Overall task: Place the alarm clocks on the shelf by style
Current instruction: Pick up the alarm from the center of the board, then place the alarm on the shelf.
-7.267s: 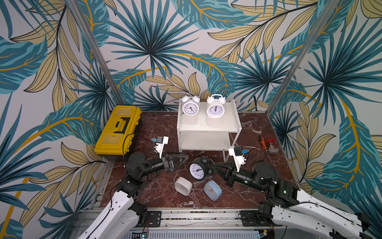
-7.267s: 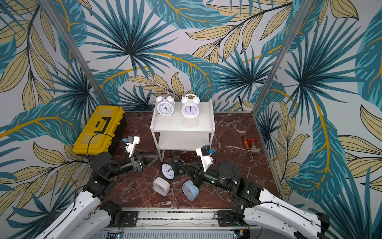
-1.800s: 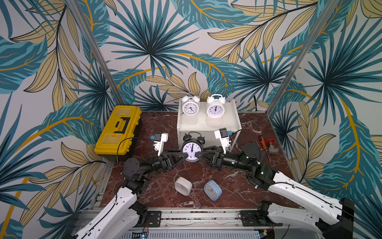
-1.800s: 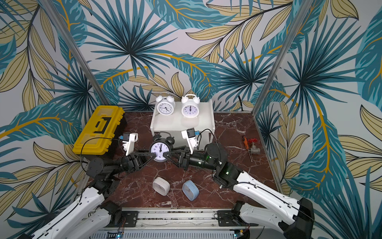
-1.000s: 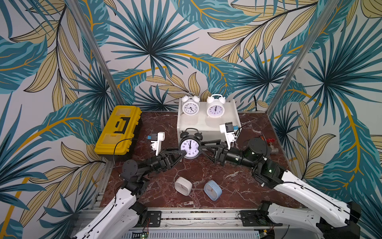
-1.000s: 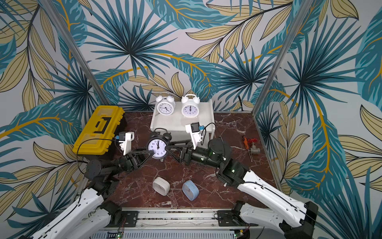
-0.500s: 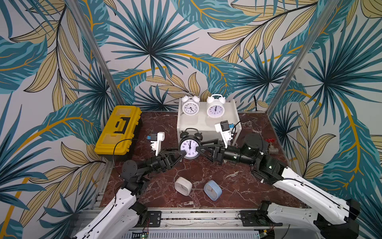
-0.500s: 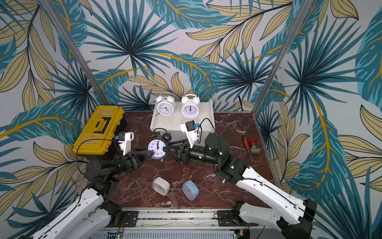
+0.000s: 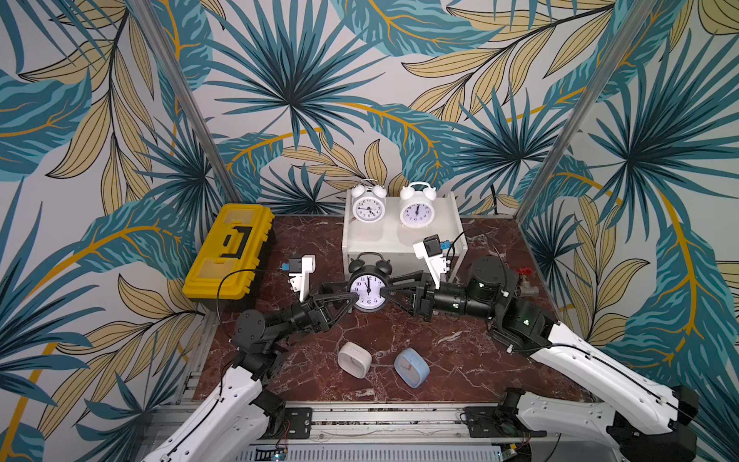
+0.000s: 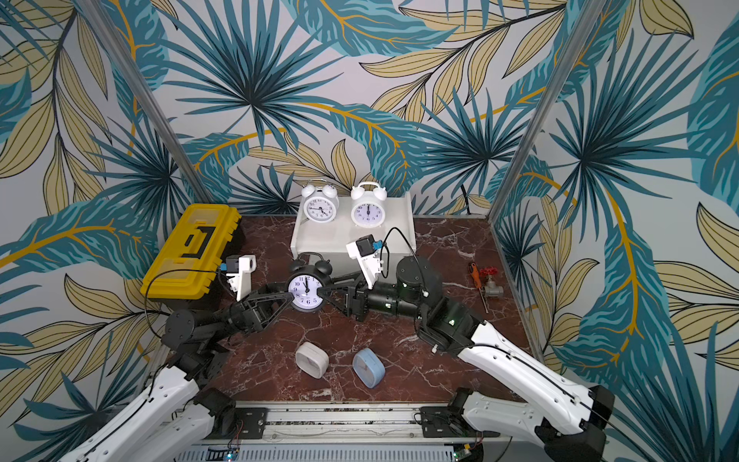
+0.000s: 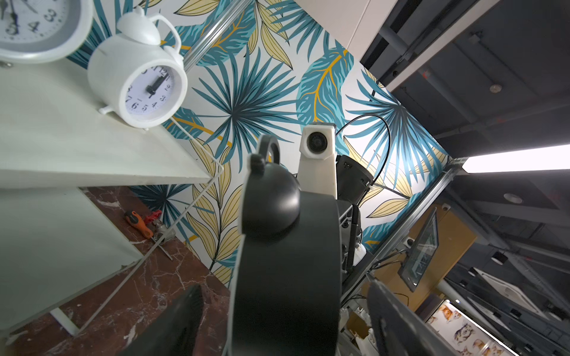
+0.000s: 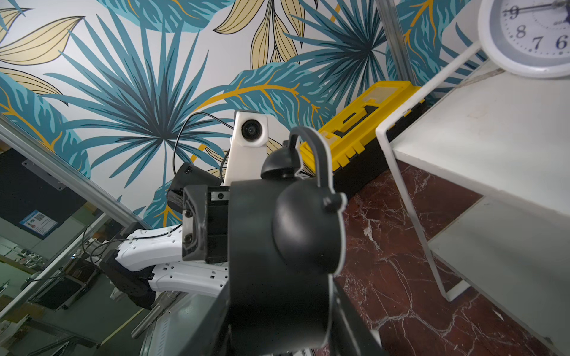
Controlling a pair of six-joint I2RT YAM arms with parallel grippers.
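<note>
Nearest, close to the front edge of the marble tabletop [image 9: 460, 360], two rounded-square alarm clocks lie tipped on the surface, near each other but not touching: the white square clock [image 9: 354, 359] on the left and the light blue square clock [image 9: 412, 367] on the right. Farther in, around the middle of the tabletop, the black twin-bell clock [image 9: 368, 289] is upright between the two arms. Its dial faces the front with both hands at twelve, just before the front edge of the shelf [image 9: 384, 240]. The right gripper [image 9: 387, 289] reaches in from the right, its fingers pinching the clock's case. The left gripper [image 9: 352, 295] comes from the left with jaws spread; in the left wrist view its fingers [image 11: 179, 320] flank the black case with a gap on each side. Whether the clock's feet touch the marble cannot be told. Beyond, the white two-tier shelf stands toward the back edge. On its top board a white twin-bell clock [image 9: 368, 207] sits at the back left corner, and a second white twin-bell clock [image 9: 416, 211] sits just beside it along the back edge. A yellow toolbox [image 9: 230, 250] lies along the left edge of the tabletop. An orange-handled screwdriver [image 10: 476, 269] and a red-handled valve [image 10: 490, 280] lie near the right edge.
</note>
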